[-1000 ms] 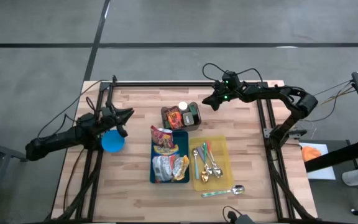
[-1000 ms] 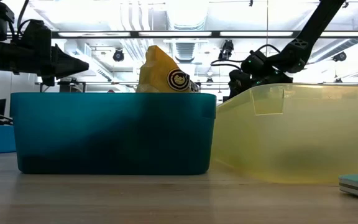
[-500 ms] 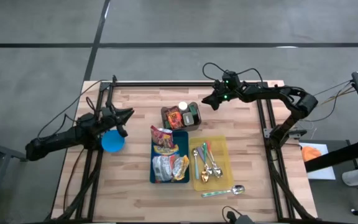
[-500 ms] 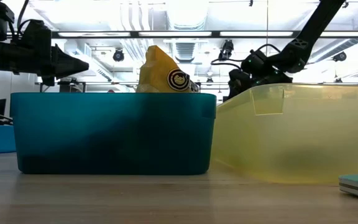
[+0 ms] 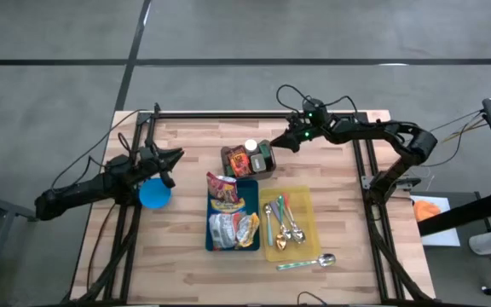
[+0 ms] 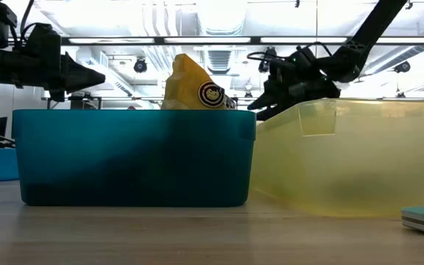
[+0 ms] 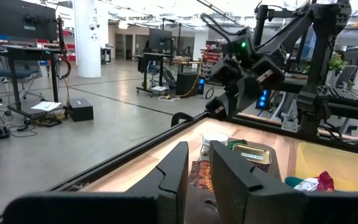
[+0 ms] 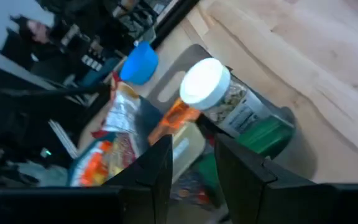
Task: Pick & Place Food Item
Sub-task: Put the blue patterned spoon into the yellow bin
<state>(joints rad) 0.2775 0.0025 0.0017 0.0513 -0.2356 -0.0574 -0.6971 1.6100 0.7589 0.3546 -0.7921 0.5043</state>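
Observation:
A dark tray point(image 5: 247, 161) near the table's middle holds food items: a jar with a white lid point(image 8: 205, 81), an orange packet point(image 8: 178, 116) and a green pack point(image 8: 263, 133). My right gripper point(image 5: 278, 145) hangs open just above the tray's far right corner, slanting down at the jar, with nothing between its fingers point(image 8: 160, 163). A blue bin point(image 5: 231, 215) in front of the tray holds snack packets point(image 5: 222, 193). My left gripper point(image 5: 177, 154) waits level over the table's left side, its fingers a narrow gap apart and empty.
A yellow bin point(image 5: 302, 223) with several spoons stands right of the blue bin. One spoon point(image 5: 307, 263) lies loose on the table near the front edge. A blue bowl point(image 5: 154, 194) sits under my left arm. Black frame rails point(image 5: 254, 113) run along the table's edges.
My right gripper has moved toward the table's left, closer to the dark tray, and has tipped its fingers upward while rolling a little. Its finger gap is unchanged.

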